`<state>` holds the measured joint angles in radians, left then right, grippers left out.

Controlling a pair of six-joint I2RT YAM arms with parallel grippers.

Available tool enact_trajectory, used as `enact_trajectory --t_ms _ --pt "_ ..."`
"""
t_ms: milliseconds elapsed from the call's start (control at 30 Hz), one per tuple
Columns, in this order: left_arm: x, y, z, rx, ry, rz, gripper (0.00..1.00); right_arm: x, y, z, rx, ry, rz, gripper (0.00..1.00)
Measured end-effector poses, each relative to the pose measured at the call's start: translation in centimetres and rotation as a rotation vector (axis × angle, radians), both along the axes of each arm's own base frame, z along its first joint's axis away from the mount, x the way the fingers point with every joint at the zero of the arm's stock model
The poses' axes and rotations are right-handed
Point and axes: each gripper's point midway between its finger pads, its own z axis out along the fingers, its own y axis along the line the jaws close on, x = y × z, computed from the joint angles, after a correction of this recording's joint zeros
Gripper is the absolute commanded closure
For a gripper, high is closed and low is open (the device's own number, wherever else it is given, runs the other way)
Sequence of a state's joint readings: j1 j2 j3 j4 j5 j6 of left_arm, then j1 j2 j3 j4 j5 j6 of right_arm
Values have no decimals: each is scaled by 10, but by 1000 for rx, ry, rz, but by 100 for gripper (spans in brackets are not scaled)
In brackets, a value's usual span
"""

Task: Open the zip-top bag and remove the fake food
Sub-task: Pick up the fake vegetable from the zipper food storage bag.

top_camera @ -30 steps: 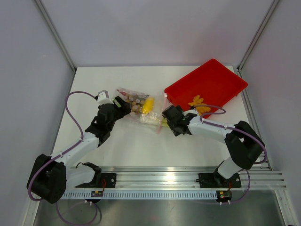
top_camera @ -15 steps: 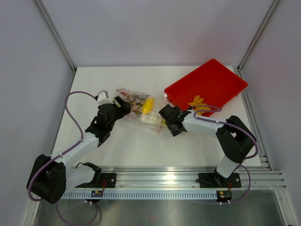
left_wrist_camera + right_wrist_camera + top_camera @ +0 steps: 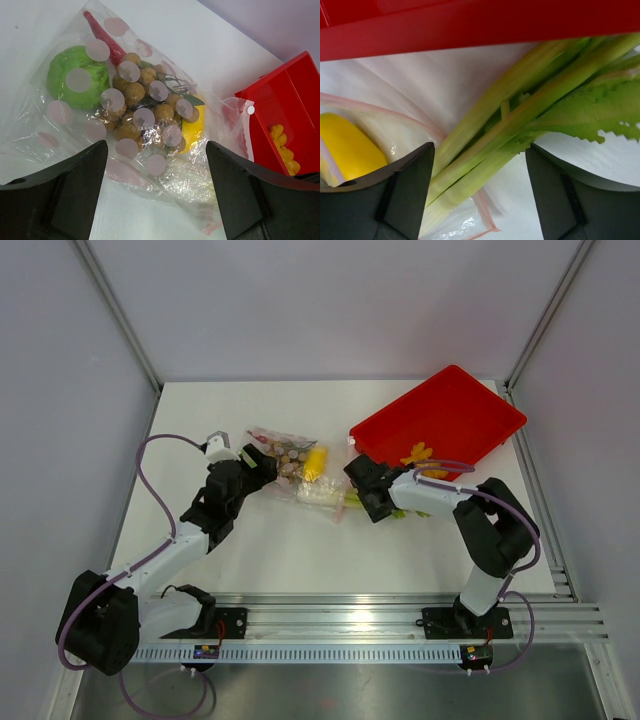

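Note:
The zip-top bag [image 3: 297, 476] lies crumpled on the white table, its pink-red zip strip [image 3: 102, 34] at the right side in the left wrist view. Inside it I see fake food: a green round fruit [image 3: 77, 80], tan balls [image 3: 140, 111] and a yellow piece [image 3: 196, 129]. My left gripper [image 3: 156, 196] is open at the bag's near edge, well above the plastic. A green celery stalk [image 3: 520, 125] sticks out of the bag's mouth. My right gripper [image 3: 480, 195] is open, with one finger on each side of the stalk.
A red tray [image 3: 470, 410] sits tilted at the back right, with orange-yellow pieces [image 3: 421, 456] in its near corner. Its red wall [image 3: 470, 25] runs just beyond the celery. The enclosure's grey walls close in the table on the left, back and right.
My right gripper has moved down toward the table, and the arm's elbow has folded in. The left arm and the bag have not moved.

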<state>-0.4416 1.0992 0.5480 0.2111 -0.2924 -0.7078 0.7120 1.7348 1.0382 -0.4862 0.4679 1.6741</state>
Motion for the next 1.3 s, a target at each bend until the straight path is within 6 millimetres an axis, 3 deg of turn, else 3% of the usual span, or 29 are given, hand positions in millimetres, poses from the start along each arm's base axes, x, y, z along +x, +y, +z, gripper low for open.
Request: enact_trajectory --t_ms 167,200,233,333,567,600,933,1067,1300 --pt "0 0 0 0 0 1 17 2 -5 -9 -20 37 12 45" --pt "0 0 0 0 0 1 17 1 -6 -10 -23 41 17 52" --pt "0 0 0 0 0 1 17 2 -7 -10 -26 43 21 67" --pt "0 0 0 0 0 1 17 2 -7 -10 -32 47 36 85" --pt "0 0 0 1 0 1 16 1 -2 -10 -32 51 89 95" --pt "0 1 -1 2 1 3 15 1 0 -9 -33 49 99 100" --pt "11 12 -39 -14 119 38 15 0 18 -2 -7 4 182 100" --pt "15 22 -40 -54 130 73 15 -1 21 8 19 -42 204 100" --pt "5 21 -43 -136 182 113 15 3 30 16 28 -91 250 100"
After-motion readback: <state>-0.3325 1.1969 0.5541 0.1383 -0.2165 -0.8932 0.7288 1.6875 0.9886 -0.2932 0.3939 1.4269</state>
